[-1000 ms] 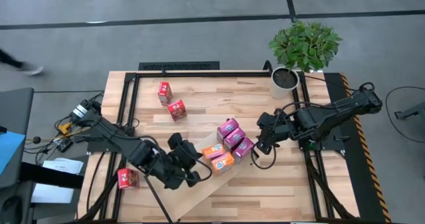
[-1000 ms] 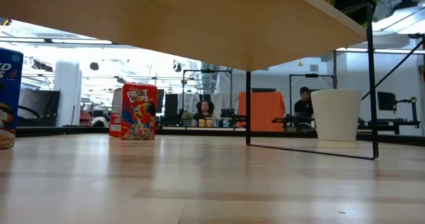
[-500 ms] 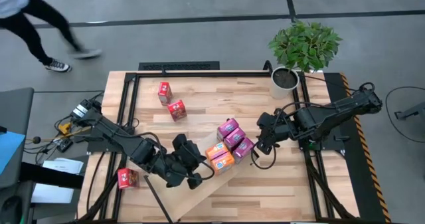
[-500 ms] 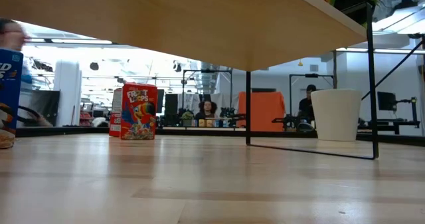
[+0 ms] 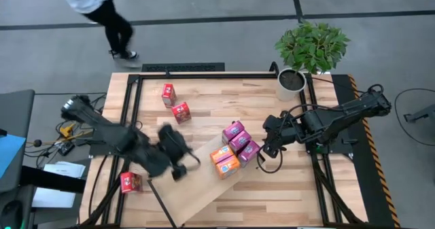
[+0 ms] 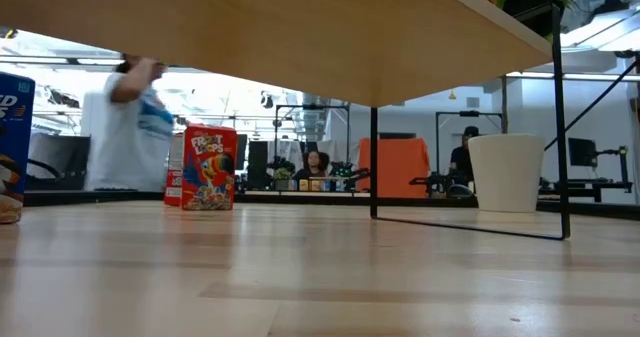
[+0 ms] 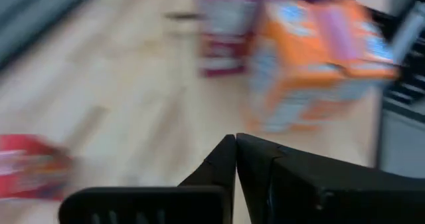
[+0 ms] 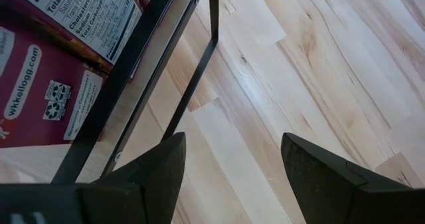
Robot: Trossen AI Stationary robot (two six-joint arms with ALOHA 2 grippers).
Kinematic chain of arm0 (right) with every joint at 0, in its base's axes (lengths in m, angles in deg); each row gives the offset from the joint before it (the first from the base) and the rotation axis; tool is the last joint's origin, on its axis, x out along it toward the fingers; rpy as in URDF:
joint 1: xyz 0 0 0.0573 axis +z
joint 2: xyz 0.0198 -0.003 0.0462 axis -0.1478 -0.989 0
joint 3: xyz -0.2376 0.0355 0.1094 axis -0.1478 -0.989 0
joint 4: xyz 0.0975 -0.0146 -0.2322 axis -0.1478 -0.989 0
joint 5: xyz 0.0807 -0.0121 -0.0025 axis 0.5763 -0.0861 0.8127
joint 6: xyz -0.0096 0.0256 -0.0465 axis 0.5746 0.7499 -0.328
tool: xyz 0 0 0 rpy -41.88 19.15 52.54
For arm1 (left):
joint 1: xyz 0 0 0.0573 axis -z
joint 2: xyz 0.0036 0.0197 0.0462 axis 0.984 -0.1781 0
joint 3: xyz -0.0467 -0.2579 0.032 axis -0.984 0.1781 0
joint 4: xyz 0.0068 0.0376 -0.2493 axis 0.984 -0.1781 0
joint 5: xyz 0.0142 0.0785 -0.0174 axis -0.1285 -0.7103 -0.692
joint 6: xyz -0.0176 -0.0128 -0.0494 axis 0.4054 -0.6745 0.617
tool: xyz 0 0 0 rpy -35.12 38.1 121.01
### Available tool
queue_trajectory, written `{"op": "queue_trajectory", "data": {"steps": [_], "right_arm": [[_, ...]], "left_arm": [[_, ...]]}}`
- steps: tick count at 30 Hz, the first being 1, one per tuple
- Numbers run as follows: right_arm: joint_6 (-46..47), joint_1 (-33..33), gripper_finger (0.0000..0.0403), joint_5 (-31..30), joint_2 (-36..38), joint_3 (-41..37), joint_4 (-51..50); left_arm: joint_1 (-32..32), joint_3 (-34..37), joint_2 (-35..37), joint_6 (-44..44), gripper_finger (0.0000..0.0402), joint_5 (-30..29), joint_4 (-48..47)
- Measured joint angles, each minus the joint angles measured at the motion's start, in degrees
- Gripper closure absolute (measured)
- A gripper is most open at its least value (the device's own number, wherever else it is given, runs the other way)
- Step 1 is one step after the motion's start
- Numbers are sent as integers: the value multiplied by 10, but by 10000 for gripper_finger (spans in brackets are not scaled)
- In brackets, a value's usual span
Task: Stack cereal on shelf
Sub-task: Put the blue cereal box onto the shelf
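The shelf (image 5: 204, 195), a pale board with a black frame, lies slantwise across the near table. On its far end stand two orange cereal boxes (image 5: 225, 161) and three magenta ones (image 5: 239, 141). Two red boxes (image 5: 175, 103) stand on the table toward the far left, and another red box (image 5: 130, 182) stands at the near left. My left gripper (image 5: 181, 169) hovers shut above the shelf's middle, left of the orange boxes (image 7: 319, 58). My right gripper (image 8: 232, 164) stands open beside the shelf's right end, next to a magenta box (image 8: 40, 84), and touches nothing.
A potted plant in a white pot (image 5: 292, 81) stands at the far right corner. A black frame (image 5: 129, 120) borders the table. A person walks past beyond the far edge. In the low view a red box (image 6: 208, 167) and a blue box (image 6: 12, 137) stand on the tabletop.
My left gripper has drawn back from the orange boxes toward the table's left edge and risen, staying shut. The boxes on the shelf have kept their places. A person has walked along beyond the table's far edge.
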Motion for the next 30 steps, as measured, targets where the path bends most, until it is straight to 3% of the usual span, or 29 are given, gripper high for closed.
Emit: {"op": "queue_trajectory", "data": {"steps": [3,6,12,17,21,30], "right_arm": [[0,-2,128,0,0,0,1],[0,-2,128,0,0,0,1],[0,-2,128,0,0,0,0],[0,-2,128,0,0,0,0],[14,-2,128,0,0,0,-1],[16,-2,128,-14,0,0,0]], "left_arm": [[-26,0,40,-8,370,-9,-72],[-54,0,61,-27,324,18,-130],[-113,0,62,-24,208,81,-237],[-113,16,57,14,133,113,-304],[-98,68,76,102,112,149,-307],[-56,228,157,206,118,190,-214]]}}
